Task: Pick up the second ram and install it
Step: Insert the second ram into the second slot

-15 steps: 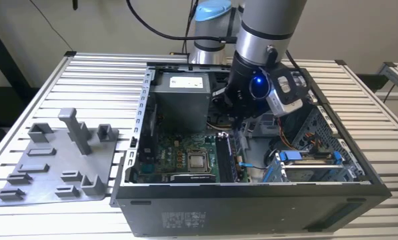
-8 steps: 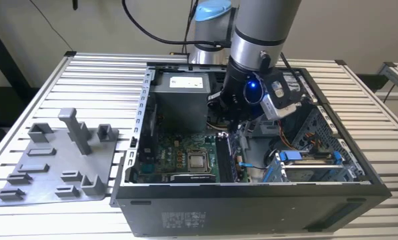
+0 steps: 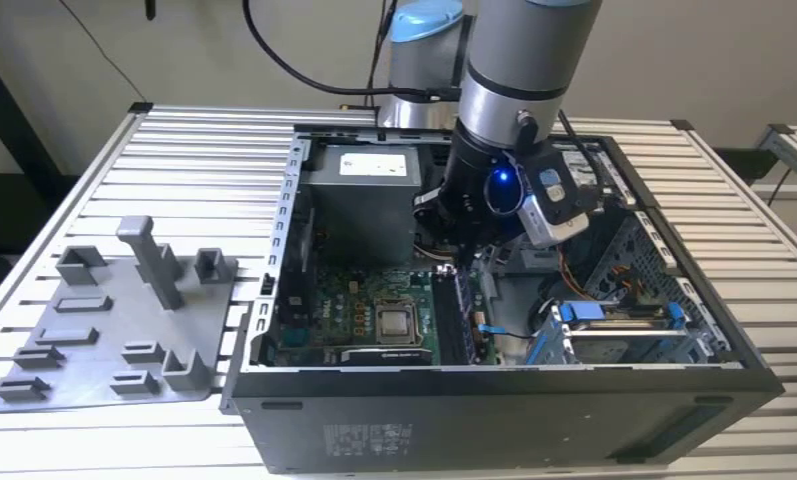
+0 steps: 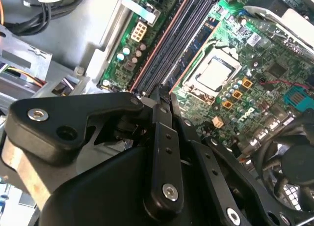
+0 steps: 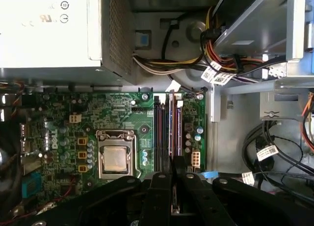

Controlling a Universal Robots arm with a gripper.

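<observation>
the arm reaches down into the open computer case (image 3: pixel 505 385) on the slatted desk (image 3: pixel 185 170); its tool (image 5: pixel 172 179) is clenched on the second ram (image 5: pixel 172 132), a thin dark stick held edge-down over the memory slots (image 5: pixel 159 130) beside the processor socket (image 5: pixel 115 159); the stick seems to sit in or just above one slot, which i cannot tell; to do this well, i judge the stick must stay parallel with the slot and be pressed evenly along its length; the grey tray (image 3: pixel 111 330) stands well apart.
</observation>
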